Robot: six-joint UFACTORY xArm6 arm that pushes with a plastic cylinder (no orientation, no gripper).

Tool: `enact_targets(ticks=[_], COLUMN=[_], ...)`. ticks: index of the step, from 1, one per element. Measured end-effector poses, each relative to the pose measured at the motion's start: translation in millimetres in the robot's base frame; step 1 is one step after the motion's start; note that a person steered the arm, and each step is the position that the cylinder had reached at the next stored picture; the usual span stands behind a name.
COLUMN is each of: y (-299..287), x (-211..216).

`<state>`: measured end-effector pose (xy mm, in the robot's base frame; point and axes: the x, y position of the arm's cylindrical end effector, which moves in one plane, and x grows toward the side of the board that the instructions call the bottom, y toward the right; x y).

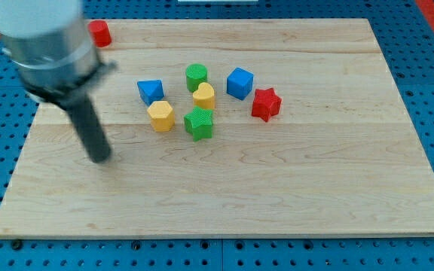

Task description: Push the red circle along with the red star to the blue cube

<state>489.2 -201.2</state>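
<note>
The red circle sits at the board's top left corner. The red star lies right of centre, just below and right of the blue cube, close to it but apart. My tip rests on the board at the left, well below the red circle and left of the block cluster, touching no block.
A blue block, yellow hexagon, green star, yellow heart and green circle cluster at the centre. The wooden board lies on a blue pegboard. The arm's grey body covers the top left.
</note>
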Motion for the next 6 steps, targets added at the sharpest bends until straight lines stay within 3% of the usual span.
enact_targets(ticks=[2, 3, 5, 6], y=[-85, -104, -76, -23], x=[-29, -85, -259, -282])
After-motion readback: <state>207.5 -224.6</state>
